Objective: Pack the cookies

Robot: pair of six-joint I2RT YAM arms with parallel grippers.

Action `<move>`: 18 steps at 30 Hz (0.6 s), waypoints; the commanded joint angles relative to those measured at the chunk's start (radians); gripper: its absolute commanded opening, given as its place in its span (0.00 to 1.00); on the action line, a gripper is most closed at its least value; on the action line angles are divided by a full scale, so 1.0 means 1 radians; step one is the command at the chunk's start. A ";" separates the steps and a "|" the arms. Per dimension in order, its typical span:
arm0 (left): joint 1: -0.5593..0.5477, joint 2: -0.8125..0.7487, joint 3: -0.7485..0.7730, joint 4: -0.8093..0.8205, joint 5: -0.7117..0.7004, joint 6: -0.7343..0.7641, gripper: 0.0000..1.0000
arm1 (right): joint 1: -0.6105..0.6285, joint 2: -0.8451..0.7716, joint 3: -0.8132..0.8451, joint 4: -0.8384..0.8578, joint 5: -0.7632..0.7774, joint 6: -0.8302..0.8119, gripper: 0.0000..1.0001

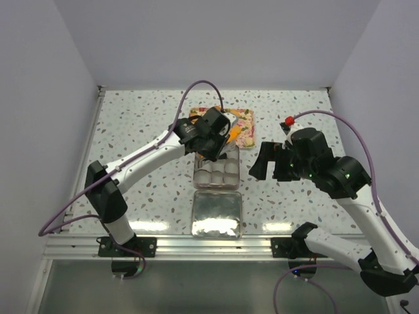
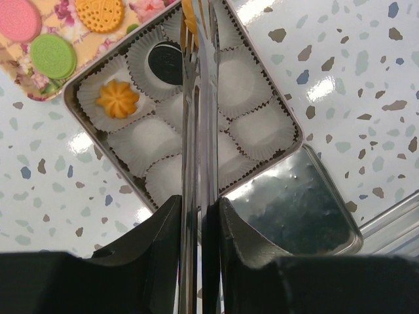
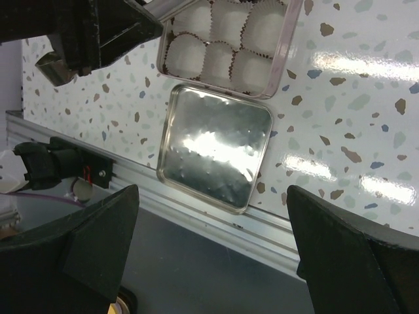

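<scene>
My left gripper [image 2: 200,203] [image 1: 213,140] is shut on metal tongs [image 2: 200,98], which reach over the open tin [image 2: 288,118] [image 1: 196,176] of white paper cups. An orange cookie [image 2: 189,19] sits pinched at the tong tips, above the tin's far edge. In the cups lie an orange flower cookie [image 2: 118,98] and a black cookie [image 2: 163,62]. Pink [image 2: 19,19], green [image 2: 52,55] and orange [image 2: 99,13] cookies lie on the floral tray [image 1: 245,131]. My right gripper [image 1: 262,163] [image 3: 213,190] is open and empty, right of the tin.
The tin's lid [image 1: 216,212] [image 3: 216,150] lies upside down, shiny side up, just in front of the tin by the table's near rail [image 3: 196,203]. The tin also shows in the right wrist view [image 3: 278,72]. Walls close in left, right and behind.
</scene>
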 commanded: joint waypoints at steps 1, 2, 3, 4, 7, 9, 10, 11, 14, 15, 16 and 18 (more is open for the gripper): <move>-0.003 0.019 0.010 0.063 0.015 -0.021 0.25 | -0.003 -0.020 -0.003 -0.011 0.033 0.021 0.99; -0.003 0.025 0.009 0.067 0.013 -0.022 0.27 | -0.003 -0.023 -0.004 -0.012 0.033 0.023 0.99; -0.004 0.028 0.010 0.067 0.010 -0.022 0.31 | -0.005 -0.024 -0.003 -0.014 0.033 0.024 0.99; -0.003 0.034 0.012 0.071 0.007 -0.022 0.33 | -0.003 -0.026 -0.003 -0.017 0.033 0.024 0.99; -0.003 0.045 0.018 0.067 -0.010 -0.024 0.38 | -0.003 -0.029 -0.004 -0.017 0.033 0.027 0.99; -0.003 0.049 0.029 0.066 -0.013 -0.022 0.42 | -0.003 -0.032 -0.007 -0.018 0.033 0.032 0.99; -0.003 0.056 0.032 0.064 -0.013 -0.022 0.43 | -0.002 -0.032 -0.007 -0.017 0.033 0.033 0.99; -0.003 0.057 0.035 0.063 -0.013 -0.021 0.45 | -0.003 -0.032 -0.006 -0.017 0.033 0.033 0.99; -0.004 0.060 0.052 0.054 -0.018 -0.018 0.47 | -0.003 -0.034 -0.007 -0.018 0.046 0.036 0.99; -0.003 0.062 0.064 0.051 -0.025 -0.015 0.47 | -0.003 -0.035 -0.007 -0.018 0.048 0.039 0.99; -0.004 0.065 0.070 0.042 -0.030 -0.015 0.47 | -0.003 -0.037 -0.007 -0.018 0.048 0.042 0.99; -0.003 0.066 0.101 0.025 -0.048 -0.012 0.47 | -0.003 -0.044 -0.009 -0.018 0.048 0.044 0.99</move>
